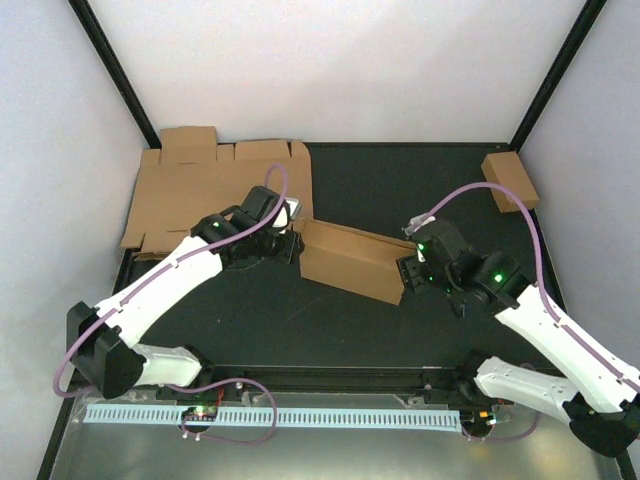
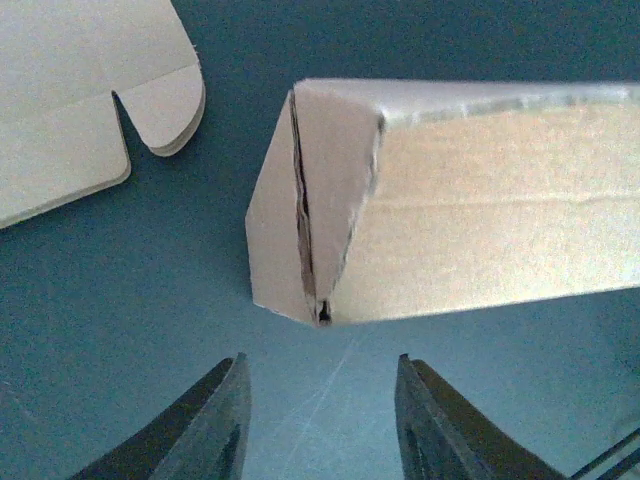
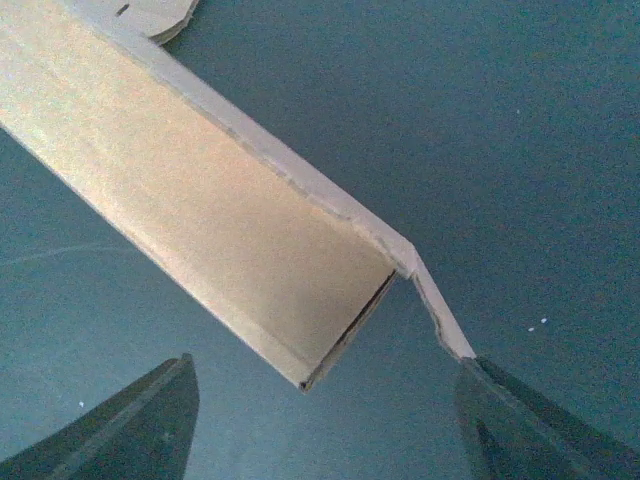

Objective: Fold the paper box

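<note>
The paper box [image 1: 350, 260] lies folded on the dark mat between both arms, a long brown cardboard piece. In the left wrist view its left end [image 2: 330, 200] shows a folded side flap with a seam. It lies just ahead of my left gripper [image 2: 320, 370], which is open and holds nothing. In the top view that gripper [image 1: 290, 245] is at the box's left end. My right gripper [image 1: 405, 275] is at the box's right end. It is open [image 3: 325, 362] with the open end of the box [image 3: 250, 230] ahead of it. A loose end flap [image 3: 440, 315] reaches its right fingertip.
Flat die-cut cardboard sheets [image 1: 210, 190] with tabs lie at the back left, and their rounded tab [image 2: 165, 100] shows in the left wrist view. A small closed brown box [image 1: 510, 180] sits at the back right. Black frame posts [image 1: 115, 70] rise at the rear corners.
</note>
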